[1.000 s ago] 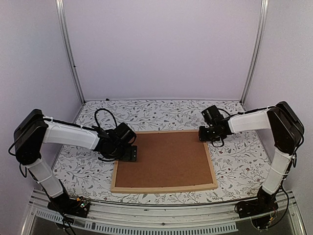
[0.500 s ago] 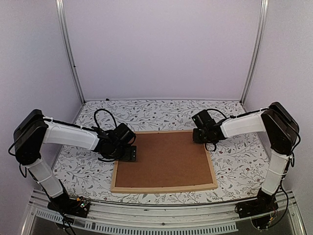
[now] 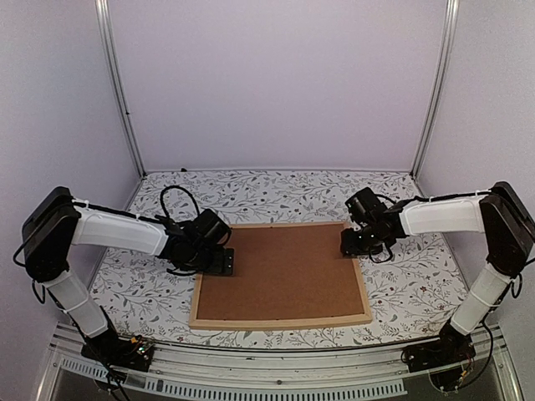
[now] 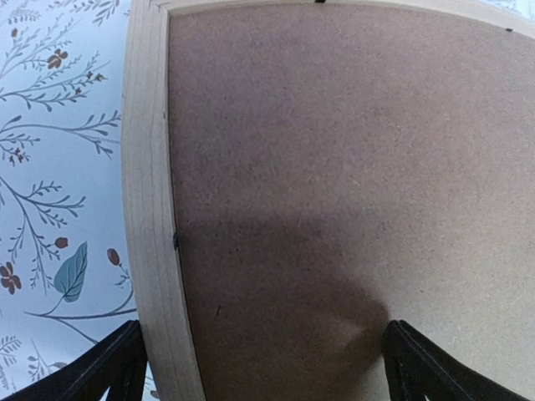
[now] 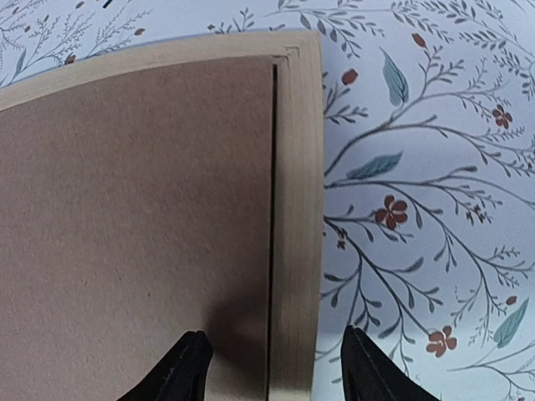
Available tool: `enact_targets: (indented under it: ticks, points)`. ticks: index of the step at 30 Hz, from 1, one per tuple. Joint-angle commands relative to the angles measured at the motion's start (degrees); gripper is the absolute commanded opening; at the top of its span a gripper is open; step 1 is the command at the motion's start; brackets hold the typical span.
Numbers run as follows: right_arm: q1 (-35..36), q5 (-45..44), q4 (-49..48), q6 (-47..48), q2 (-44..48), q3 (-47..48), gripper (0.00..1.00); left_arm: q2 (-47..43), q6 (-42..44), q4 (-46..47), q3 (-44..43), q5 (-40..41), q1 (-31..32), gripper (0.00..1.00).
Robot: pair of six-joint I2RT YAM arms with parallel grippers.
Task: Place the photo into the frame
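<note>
Looks nearly done to me; the frame point(image 3: 282, 322) lies face down with the brown backing board point(image 3: 280, 271) seated inside; the photo isn't visible, presumably under that board; left gripper point(image 3: 221, 261) gapes wide over the left rail, right gripper point(image 3: 351, 246) hangs open astride the right rail, neither holding anything.

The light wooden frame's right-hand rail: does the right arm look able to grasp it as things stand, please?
Probably yes: the right gripper hangs open astride that rail of the light wooden frame, one finger over the brown backing board, nothing between.
</note>
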State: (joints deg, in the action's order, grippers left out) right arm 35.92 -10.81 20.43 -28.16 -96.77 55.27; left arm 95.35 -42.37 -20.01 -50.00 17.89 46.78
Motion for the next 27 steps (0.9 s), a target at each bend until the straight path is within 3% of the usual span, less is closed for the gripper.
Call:
enact_targets:
  ticks: [1, 11, 27]
  points:
    - [-1.7, 6.2, 8.3, 1.6, 6.2, -2.2, 0.60, -2.6, 2.0, 2.9, 0.8, -4.9, -1.7, 1.00]
    - [-2.1, 8.4, 7.2, 0.4, 10.3, -8.0, 0.63, -6.3, 5.0, 4.7, 1.1, -8.0, -7.9, 0.99]
    - [-2.2, 9.0, 4.9, 0.8, 8.8, -9.3, 0.63, -2.4, 9.6, 8.3, 2.4, -15.2, -15.4, 0.69]
